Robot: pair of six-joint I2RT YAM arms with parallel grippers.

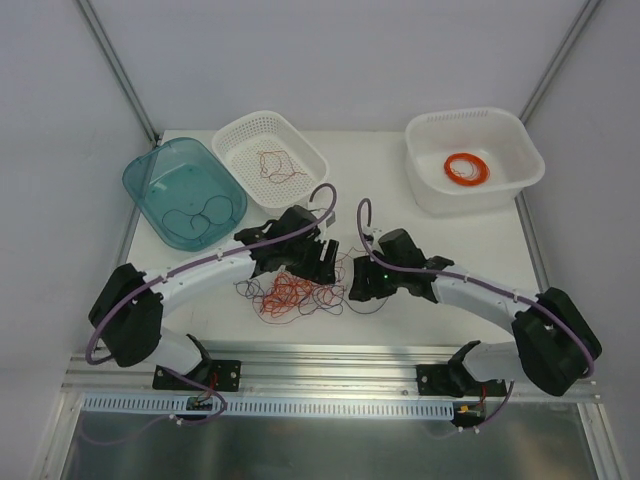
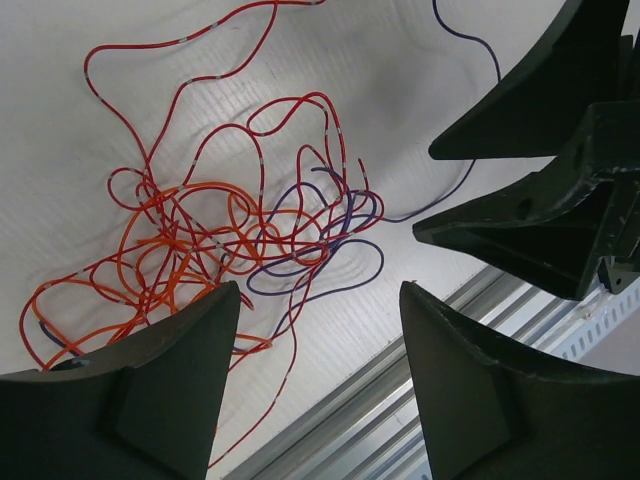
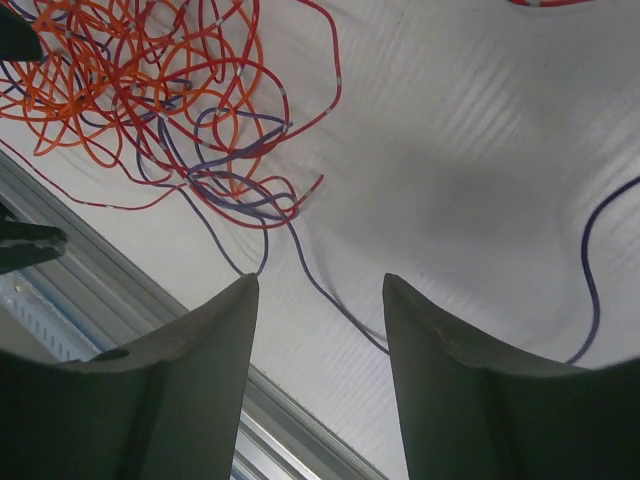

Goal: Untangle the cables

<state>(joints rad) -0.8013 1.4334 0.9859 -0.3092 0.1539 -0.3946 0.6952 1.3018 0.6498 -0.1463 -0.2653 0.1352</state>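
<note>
White table (image 1: 385, 195), tangled cables (image 1: 290, 296), grey walls (image 1: 320, 60)

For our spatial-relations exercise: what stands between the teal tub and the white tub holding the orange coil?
A white mesh basket holding a loose red wire stands there, as the top external view shows.

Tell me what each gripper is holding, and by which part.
Nothing is held. The left gripper and right gripper both hang open over the tangled cables, no wire pinched.
</note>
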